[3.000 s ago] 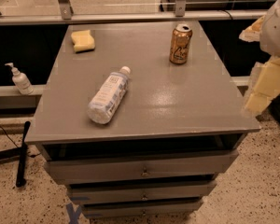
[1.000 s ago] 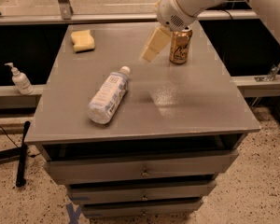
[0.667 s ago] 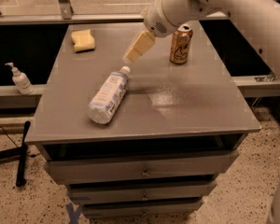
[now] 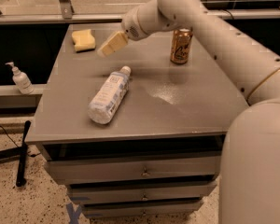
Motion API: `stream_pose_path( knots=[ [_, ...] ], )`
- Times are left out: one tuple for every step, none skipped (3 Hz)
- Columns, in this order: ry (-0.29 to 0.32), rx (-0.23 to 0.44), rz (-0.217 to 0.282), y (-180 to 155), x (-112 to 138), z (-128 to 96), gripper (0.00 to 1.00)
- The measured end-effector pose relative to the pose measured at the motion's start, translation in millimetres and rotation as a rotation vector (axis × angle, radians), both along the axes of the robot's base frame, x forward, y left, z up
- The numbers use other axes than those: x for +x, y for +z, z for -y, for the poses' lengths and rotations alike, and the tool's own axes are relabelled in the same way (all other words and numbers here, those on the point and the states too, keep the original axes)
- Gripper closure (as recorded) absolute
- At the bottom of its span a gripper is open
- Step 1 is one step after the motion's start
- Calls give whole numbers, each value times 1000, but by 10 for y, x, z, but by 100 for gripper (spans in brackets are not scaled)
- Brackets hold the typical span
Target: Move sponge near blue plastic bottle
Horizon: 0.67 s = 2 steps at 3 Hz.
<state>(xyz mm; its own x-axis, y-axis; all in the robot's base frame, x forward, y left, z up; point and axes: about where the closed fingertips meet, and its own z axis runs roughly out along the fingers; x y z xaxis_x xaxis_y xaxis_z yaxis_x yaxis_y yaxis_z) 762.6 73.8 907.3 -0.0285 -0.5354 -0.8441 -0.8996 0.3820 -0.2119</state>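
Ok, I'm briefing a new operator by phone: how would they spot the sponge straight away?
Start at the grey drawer cabinet and look at the far left corner of its top. The sponge lies flat there, just left of the claw, which hovers above the top. It is the only soft yellow pad: the blue plastic bottle is clear, the can gold.

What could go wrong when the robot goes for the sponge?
The gripper hovers beside the sponge, which sits near the back corner of the table; a nudge might push it off. The bottle lies on its side and could roll if bumped. The arm passes close to the can and might tip it.
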Motion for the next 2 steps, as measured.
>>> stream_pose_path(
  knots=[
    [0,47,-20,-158,273,-349,0],
    [12,80,-46,-272,430,-704,0]
  ],
)
